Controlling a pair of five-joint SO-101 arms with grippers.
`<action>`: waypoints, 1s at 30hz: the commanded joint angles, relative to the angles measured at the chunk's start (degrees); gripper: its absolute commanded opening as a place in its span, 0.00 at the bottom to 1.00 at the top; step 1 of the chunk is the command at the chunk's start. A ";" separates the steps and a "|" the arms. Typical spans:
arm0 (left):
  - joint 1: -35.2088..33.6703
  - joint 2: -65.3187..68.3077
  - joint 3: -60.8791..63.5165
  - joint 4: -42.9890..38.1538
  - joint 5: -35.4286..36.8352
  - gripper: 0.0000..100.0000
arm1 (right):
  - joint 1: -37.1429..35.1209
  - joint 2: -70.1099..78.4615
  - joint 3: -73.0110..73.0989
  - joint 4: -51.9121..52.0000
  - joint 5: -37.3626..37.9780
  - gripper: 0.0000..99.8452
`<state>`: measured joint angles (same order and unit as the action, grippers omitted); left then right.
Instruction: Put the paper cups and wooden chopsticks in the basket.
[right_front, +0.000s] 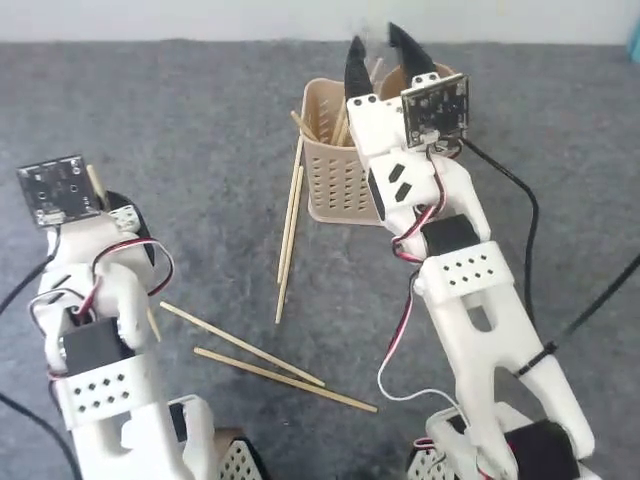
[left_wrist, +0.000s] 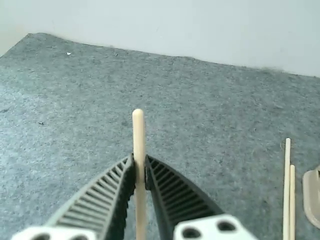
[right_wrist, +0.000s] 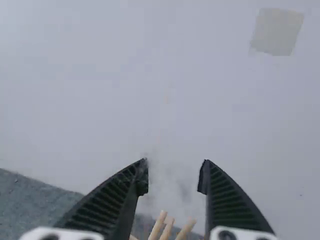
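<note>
The beige basket stands at the back middle with several wooden chopsticks upright in it and what looks like a brown paper cup rim behind. My right gripper hangs open just above the basket, and chopstick tips show below its fingers. My left gripper is shut on one chopstick held upright over the left of the mat. Two chopsticks lean by the basket's left side. Two more lie on the mat in front.
Grey carpet-like mat covers the table up to a pale wall at the back. The two leaning chopsticks and a basket corner lie off to one side of my left gripper.
</note>
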<state>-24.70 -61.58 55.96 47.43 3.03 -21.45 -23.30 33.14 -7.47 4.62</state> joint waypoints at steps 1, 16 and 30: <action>-0.44 -1.32 -0.66 -5.98 -0.35 0.01 | -0.22 -6.37 -2.46 6.29 1.23 0.16; 1.32 -1.32 1.54 -45.19 9.05 0.01 | 12.62 -31.43 1.05 63.43 -9.32 0.01; 23.03 -0.70 1.27 -72.97 9.05 0.01 | 14.64 -32.48 41.93 46.73 -9.32 0.01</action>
<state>-8.70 -61.67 62.29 -21.93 11.38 -7.30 -54.15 68.40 48.09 -5.14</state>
